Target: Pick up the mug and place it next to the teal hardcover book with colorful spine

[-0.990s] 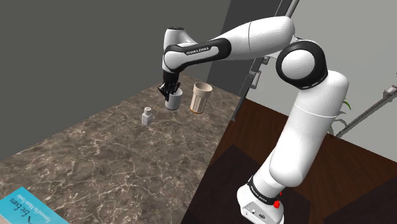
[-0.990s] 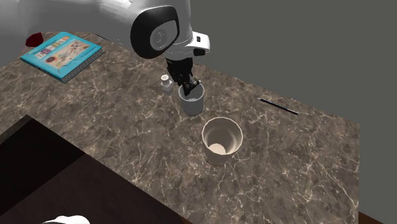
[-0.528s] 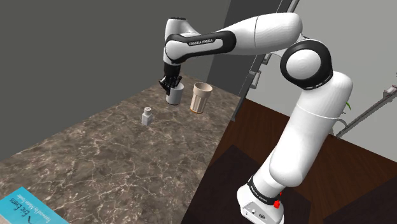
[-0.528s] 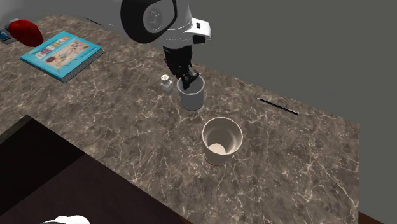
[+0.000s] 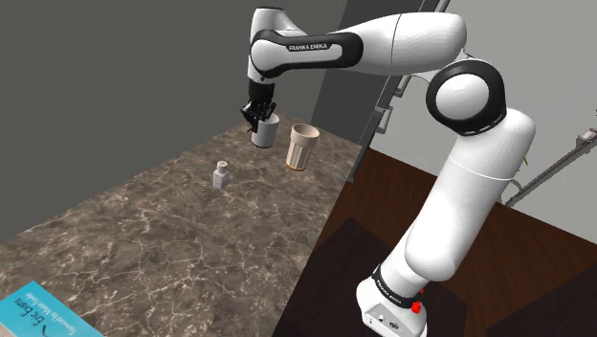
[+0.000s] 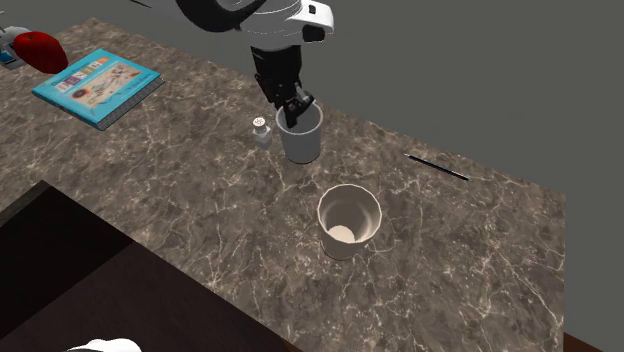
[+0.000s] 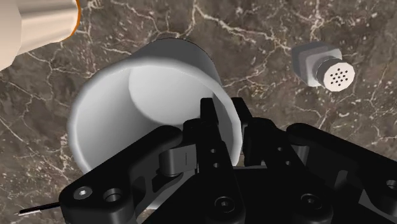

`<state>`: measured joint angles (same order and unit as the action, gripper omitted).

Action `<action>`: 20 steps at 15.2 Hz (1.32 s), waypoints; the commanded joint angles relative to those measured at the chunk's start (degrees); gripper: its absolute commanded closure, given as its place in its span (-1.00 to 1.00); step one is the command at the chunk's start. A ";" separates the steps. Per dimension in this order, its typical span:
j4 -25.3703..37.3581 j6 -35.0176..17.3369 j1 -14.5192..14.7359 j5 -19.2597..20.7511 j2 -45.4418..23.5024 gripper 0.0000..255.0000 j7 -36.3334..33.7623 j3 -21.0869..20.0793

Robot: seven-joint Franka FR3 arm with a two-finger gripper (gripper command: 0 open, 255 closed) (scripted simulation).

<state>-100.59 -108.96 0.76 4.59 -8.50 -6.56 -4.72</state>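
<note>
The gripper [image 6: 297, 109] is clamped on the rim of the white mug [image 6: 301, 142], and the teal book [image 6: 97, 87] is found well apart at nine o'clock in the second exterior view.

The shoulder view's bottom edge cuts off most of the teal book [image 5: 33, 316].
</note>
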 commanded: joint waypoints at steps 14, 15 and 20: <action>-5.57 4.19 3.93 -0.98 9.33 1.00 -7.02 -3.59; -6.82 4.07 4.49 -1.17 10.42 1.00 -8.10 -4.16; -12.02 3.84 7.34 -2.38 15.15 1.00 -13.67 -7.26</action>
<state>-112.10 -105.30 7.46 2.44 6.00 -18.86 -11.25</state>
